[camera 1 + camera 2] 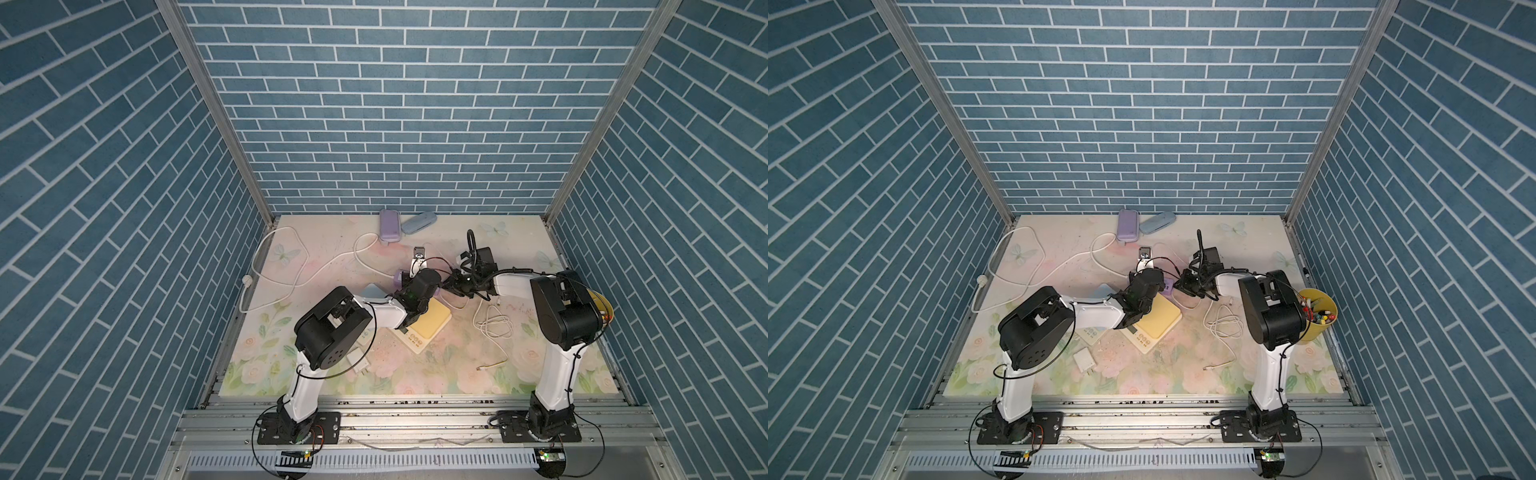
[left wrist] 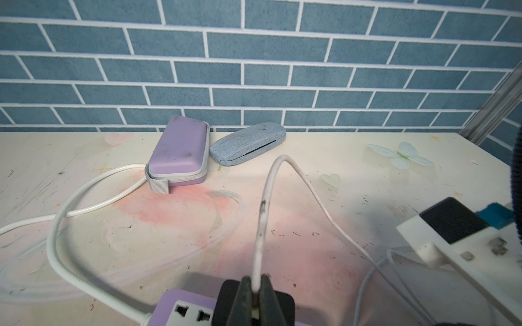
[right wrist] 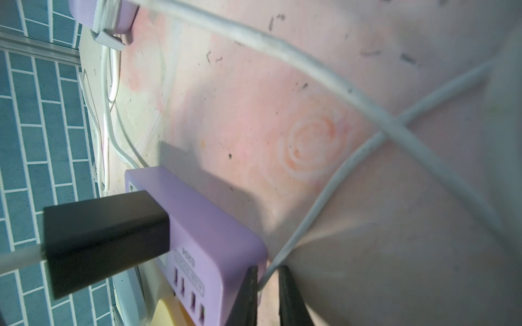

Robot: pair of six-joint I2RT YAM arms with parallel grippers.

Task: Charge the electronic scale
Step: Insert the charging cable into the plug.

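Note:
The electronic scale [image 1: 432, 326] [image 1: 1158, 322] has a yellow top and lies at mid-table, partly under my left arm. Just behind it sits a purple power strip [image 2: 180, 307] [image 3: 209, 225] with a black adapter [image 3: 104, 240] plugged into it. My left gripper [image 2: 255, 299] is shut on a white cable [image 2: 262, 225] right where it enters that adapter. My right gripper [image 3: 268, 288] is beside the strip's end with the USB ports and is closed on a thin white cable [image 3: 324, 203]. In both top views the two grippers meet over the strip [image 1: 398, 282] [image 1: 1168, 286].
A purple case [image 1: 389, 225] and a grey-blue glasses case [image 1: 419, 222] lie by the back wall. A white camera mount with a black block [image 1: 478, 257] sits on my right wrist. Loose cable coils [image 1: 494, 324], a thick white cord [image 1: 282, 266], a white charger [image 1: 1084, 359] and a yellow pen cup [image 1: 1316, 311] are also here.

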